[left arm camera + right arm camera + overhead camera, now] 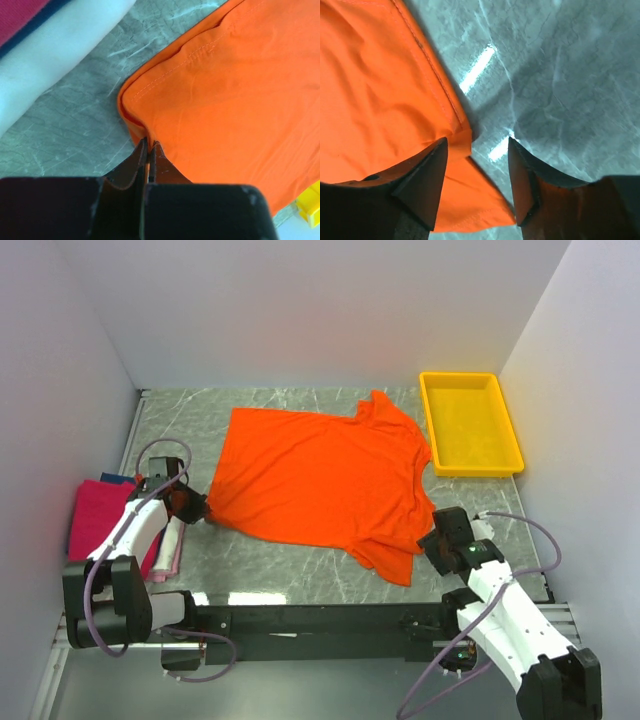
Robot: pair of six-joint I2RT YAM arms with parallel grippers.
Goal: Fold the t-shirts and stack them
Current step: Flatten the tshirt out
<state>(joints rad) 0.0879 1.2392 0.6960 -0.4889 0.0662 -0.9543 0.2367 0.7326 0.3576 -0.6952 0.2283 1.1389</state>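
Marbled tabletop (262, 565), orange t-shirt (320, 480) corner hidden inside left gripper (198, 508) jaws

The grey marbled surface (270, 568) carries an orange shirt (320, 475) spread out in the middle, folded shirts (100, 515) stacked at the left edge, and a yellow tray (480, 470) at the far right.

Orange t-shirt (320, 475), yellow tray (470, 425)

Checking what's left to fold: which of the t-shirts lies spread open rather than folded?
The bright orange cloth t-shirt, spread flat at centre. The magenta-pink cloth shirt and the pale cloth shirt lie folded, stacked at the left.
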